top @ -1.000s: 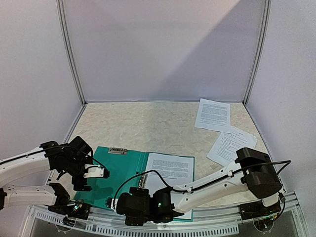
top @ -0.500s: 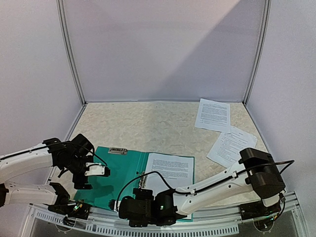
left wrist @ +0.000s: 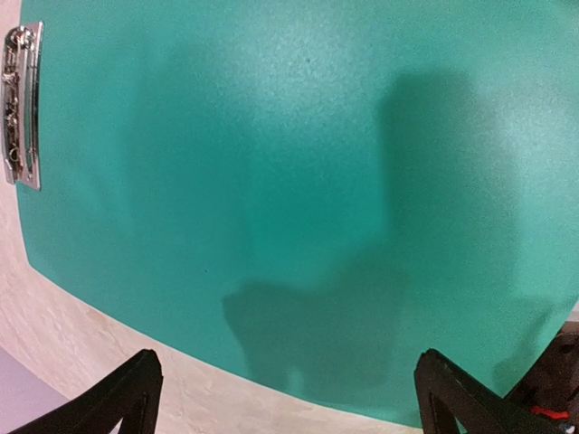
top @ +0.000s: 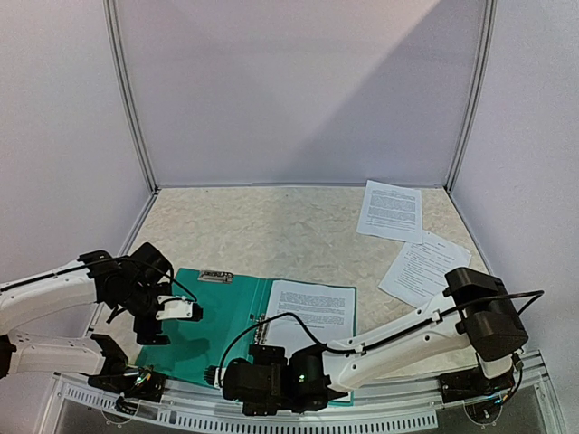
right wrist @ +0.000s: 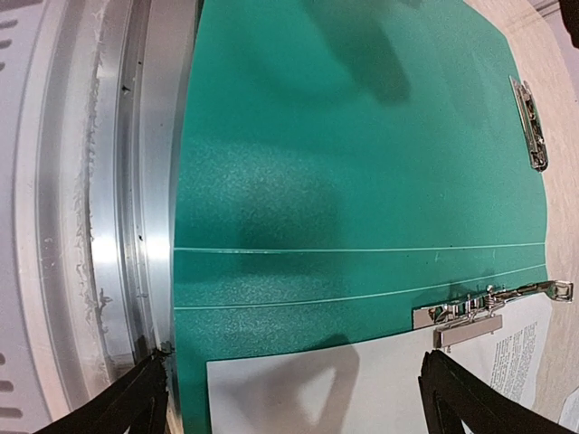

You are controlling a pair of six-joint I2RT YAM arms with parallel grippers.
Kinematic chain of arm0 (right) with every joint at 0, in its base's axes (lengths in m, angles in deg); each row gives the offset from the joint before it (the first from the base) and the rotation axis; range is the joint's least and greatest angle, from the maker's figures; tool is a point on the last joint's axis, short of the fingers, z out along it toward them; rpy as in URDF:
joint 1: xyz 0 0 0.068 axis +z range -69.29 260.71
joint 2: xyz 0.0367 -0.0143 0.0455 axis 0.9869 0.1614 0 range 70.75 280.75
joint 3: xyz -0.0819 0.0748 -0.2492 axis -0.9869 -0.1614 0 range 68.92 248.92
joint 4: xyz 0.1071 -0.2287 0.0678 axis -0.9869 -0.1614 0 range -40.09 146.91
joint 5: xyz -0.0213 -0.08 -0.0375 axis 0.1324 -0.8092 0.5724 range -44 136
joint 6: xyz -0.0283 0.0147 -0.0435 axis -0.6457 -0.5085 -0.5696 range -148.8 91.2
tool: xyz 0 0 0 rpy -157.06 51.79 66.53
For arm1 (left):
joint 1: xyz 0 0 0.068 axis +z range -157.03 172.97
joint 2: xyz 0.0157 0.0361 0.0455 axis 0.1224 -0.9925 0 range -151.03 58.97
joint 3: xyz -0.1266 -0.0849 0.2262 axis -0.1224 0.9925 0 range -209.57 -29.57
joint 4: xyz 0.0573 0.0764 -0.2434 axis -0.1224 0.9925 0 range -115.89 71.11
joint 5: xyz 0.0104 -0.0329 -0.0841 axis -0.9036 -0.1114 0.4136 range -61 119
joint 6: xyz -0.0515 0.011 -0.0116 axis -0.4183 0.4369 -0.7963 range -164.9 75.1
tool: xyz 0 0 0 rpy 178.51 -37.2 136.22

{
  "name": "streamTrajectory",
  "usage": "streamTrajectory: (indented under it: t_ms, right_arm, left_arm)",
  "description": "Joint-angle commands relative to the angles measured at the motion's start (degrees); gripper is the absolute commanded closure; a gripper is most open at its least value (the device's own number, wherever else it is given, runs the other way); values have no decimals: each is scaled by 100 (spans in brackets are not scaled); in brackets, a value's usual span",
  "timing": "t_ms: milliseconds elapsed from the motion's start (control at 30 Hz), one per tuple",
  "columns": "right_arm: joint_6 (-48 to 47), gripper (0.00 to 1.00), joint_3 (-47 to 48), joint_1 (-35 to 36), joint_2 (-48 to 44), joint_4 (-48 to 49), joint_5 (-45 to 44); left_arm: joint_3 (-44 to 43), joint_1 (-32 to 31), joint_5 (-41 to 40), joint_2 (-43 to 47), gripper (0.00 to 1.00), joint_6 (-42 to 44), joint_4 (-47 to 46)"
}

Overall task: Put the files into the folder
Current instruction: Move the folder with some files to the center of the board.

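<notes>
**Position of the task items.** The folder lies open on the surface at its near edge, teal inner faces up. Of the files, one clipped sheet rests on the right half of the folder. Its inner edge is held under the spine clip. A cover clip sits at the far edge of the left half. Two sheets lie on the surface, well apart from the folder. The far loose sheet is near the far right corner. The near loose sheet lies close beside it, by the right wall.

**Gripper condition.** The left gripper is held over the left half of the folder, jaws spread wide, with nothing between them. The right gripper is held over the near edge of the folder, beside the metal rail. Its jaws are likewise spread wide and nothing is gripped.

**Changes against the frame one second earlier.** The left gripper has been displaced slightly to the right, further over the left half. The wrist of the right arm has been moved slightly to the right, and its elbow has been shifted slightly right. The folder and all three sheets are found in unchanged positions, and both grippers are as wide apart as before.
</notes>
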Motion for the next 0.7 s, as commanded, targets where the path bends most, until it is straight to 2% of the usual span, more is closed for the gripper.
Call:
streamTrajectory:
  t_ms: [0, 533, 667]
  right_arm:
    - [-143, 3, -177, -508, -65, -649, -843]
    - [-319, 3, -137, -670, -211, -674, -1149]
    - [-336, 3, -160, -677, -270, -632, -1001]
  left_arm:
    - [-166, 64, 85, -75, 0, 6, 21]
    - [-243, 66, 84, -121, 0, 6, 54]
    - [-241, 79, 95, -130, 1, 12, 61]
